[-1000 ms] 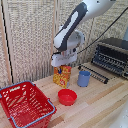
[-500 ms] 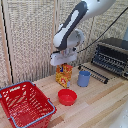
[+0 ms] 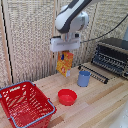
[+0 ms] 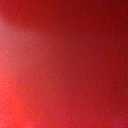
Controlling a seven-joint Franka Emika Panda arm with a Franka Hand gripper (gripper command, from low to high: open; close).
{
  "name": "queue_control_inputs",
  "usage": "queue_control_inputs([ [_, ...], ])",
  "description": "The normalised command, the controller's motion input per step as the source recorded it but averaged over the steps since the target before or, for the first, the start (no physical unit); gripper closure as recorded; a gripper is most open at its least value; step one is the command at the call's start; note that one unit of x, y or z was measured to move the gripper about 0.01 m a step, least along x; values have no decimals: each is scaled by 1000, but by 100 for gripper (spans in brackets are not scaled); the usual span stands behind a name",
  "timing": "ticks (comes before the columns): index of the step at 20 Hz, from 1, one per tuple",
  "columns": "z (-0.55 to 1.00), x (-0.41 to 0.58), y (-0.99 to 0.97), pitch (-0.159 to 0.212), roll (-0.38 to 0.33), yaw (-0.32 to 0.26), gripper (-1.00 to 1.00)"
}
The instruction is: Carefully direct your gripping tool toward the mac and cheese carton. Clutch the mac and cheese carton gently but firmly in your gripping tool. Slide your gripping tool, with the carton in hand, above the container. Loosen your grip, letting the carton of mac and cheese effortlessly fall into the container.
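Note:
In the exterior view my white gripper (image 3: 64, 51) is shut on the top of the orange-yellow mac and cheese carton (image 3: 64, 65). The carton hangs tilted in the air, lifted above the wooden table, near the back. The red lattice basket (image 3: 24, 102) with grey wire handles stands at the front, toward the exterior view's left, well apart from the carton. The wrist view is filled by a blurred red-orange surface (image 4: 64, 64), very close to the lens; nothing else shows there.
A small red bowl (image 3: 67, 96) sits on the table below and in front of the carton. A blue cup (image 3: 84, 78) stands just to the exterior view's right of it. A dark toaster oven (image 3: 112, 56) with a wire rack (image 3: 95, 73) is at the back right.
The carton has risen off the table with my gripper and now hangs tilted; the arm has moved almost straight up.

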Motion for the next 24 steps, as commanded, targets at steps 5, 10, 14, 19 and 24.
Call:
queue_control_inputs([
  [5, 883, -3, 550, -2, 49, -96, 100],
  [10, 694, -94, 649, 15, 65, -20, 100],
  [14, 573, -161, 707, 65, 53, 0, 100],
  [19, 465, -204, 763, 103, 32, 4, 100],
  [24, 322, -127, 845, 129, 0, 1, 100],
])
